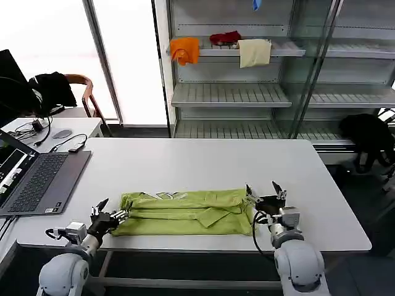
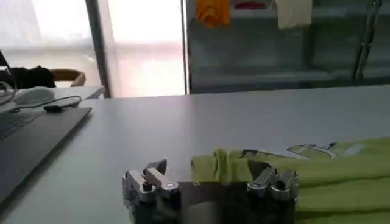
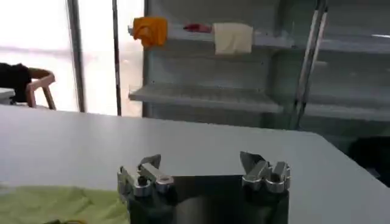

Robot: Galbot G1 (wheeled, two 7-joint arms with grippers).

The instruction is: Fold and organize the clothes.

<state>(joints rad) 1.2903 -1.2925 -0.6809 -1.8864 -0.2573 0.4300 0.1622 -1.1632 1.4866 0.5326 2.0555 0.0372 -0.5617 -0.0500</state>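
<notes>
One lime yellow-green T-shirt [image 1: 185, 213], thin fabric, lying on the white table [image 1: 203, 166] near its front edge, folded lengthwise into a long band running left to right, with creases and an overlapping flap along the middle. Two grippers, one at each end of the band. Left gripper [image 1: 112, 213]: low over the table at the shirt's left end, fingers spread apart and holding nothing, one fingertip at the edge of the fabric; in the left wrist view [image 2: 210, 179] the shirt's bunched end [image 2: 292, 167] lies between and just beyond the fingers. Right gripper [image 1: 265, 192]: at the shirt's right end, fingers spread wide and pointing up and away, holding nothing; in the right wrist view [image 3: 204, 173] the green cloth [image 3: 61, 204] lies off to one side of the fingers, not between them. One open laptop [image 1: 37, 179] on the table's left side, well apart from the shirt. One shelf unit [image 1: 247, 92] behind the table, carrying an orange cloth [image 1: 185, 49], a red cloth [image 1: 225, 38] and a cream cloth [image 1: 254, 52] on an upper shelf. One wooden chair [image 1: 86, 92] at the rear left, with a black garment [image 1: 52, 86] draped over it.
</notes>
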